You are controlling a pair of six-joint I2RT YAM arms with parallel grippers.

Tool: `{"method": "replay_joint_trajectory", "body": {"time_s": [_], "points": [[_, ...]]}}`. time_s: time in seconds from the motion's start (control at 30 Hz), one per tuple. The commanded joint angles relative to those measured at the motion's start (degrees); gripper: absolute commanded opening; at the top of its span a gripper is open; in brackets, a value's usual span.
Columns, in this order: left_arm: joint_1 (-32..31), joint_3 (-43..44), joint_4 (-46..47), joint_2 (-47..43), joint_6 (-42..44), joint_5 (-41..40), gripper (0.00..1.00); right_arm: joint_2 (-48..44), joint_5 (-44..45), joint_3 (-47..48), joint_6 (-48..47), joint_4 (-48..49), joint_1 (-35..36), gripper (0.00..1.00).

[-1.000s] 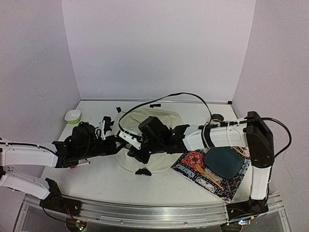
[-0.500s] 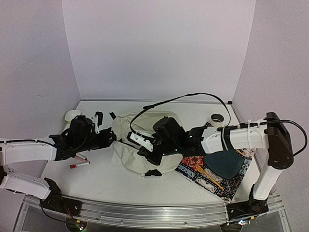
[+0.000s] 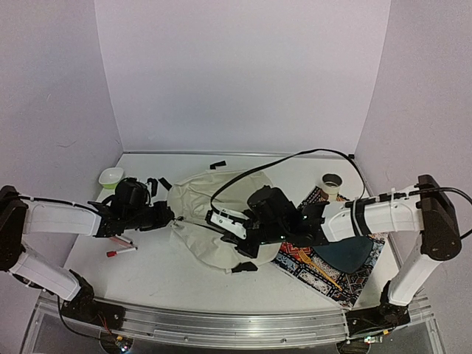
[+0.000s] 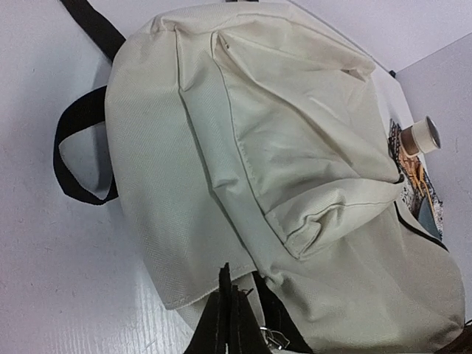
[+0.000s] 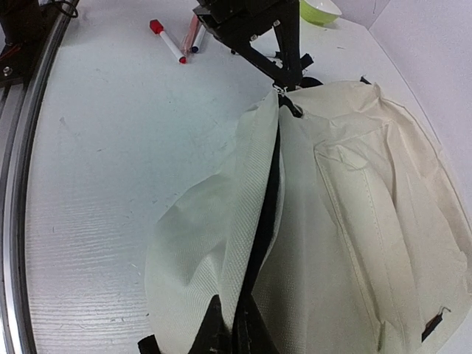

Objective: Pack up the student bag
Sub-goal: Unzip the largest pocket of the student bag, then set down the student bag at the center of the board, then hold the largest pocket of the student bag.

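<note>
- One student bag (image 3: 203, 221) lies flat at mid-table, cream fabric up, its black zipper line (image 5: 269, 192) running between the two grippers.
- Left gripper (image 3: 164, 217): fingers pinched tight on the bag's left edge.
- Right gripper (image 3: 240, 237): fingers clamped on fabric beside the zipper.
- Patterned placemat (image 3: 310, 264) lies just right of the bag; a red-capped marker (image 3: 120, 251) lies near the left arm.

Top view: right gripper (image 3: 245, 237) tips hidden under its own wrist; that arm covers the frame-right side of the student bag (image 3: 195, 206) and part of the placemat (image 3: 313, 274). The dark teal item (image 3: 346, 254) on it is too vague to name. Left wrist view: bag cut off bottom and right, left gripper (image 4: 223, 299) cut by bottom edge, black strap (image 4: 88, 22) runs off top. Right wrist view: green bowl (image 5: 319, 9) cut by top edge, markers (image 5: 168, 40) partly behind left gripper, bag cut off right.
</note>
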Motion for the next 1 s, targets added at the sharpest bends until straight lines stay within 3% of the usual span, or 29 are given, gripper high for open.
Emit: {"method": "replay_joint_trajectory", "body": {"time_s": [0.0, 0.07, 0.17, 0.3, 0.4, 0.67, 0.8, 0.97], "points": [[5.2, -0.5, -0.3, 0.8, 1.2, -8.8, 0.00, -6.1, -0.6, -1.4, 1.9, -7.7, 0.2, 0.03], [5.0, -1.7, 1.5, -1.2, 0.9, -5.7, 0.00, -5.5, -1.4, -0.6, 2.8, -7.7, 0.2, 0.09], [4.5, -2.6, 1.7, -4.4, 0.3, -2.8, 0.00, -3.8, -2.7, 1.9, 5.2, -7.7, 0.2, 0.27], [2.9, -3.4, 2.1, -7.1, -1.2, 0.5, 0.00, -0.5, -4.3, 6.8, 9.3, -7.0, 0.2, 0.61], [0.9, -3.7, 2.4, -7.6, -2.2, 1.0, 0.00, 2.9, -4.5, 11.3, 12.4, -6.1, 0.3, 0.71], [-4.2, -3.4, 3.3, -8.2, -4.1, 0.1, 0.00, 15.5, -1.9, 27.2, 20.0, -9.0, 1.7, 0.76], [-5.0, -3.2, 3.7, -8.2, -4.6, 0.4, 0.00, 21.0, 0.8, 33.4, 23.1, -13.5, 2.4, 0.73], [-5.5, -3.2, 4.1, -8.3, -4.9, 0.7, 0.00, 22.9, 1.4, 34.6, 23.4, -15.4, 3.3, 0.67]]}}
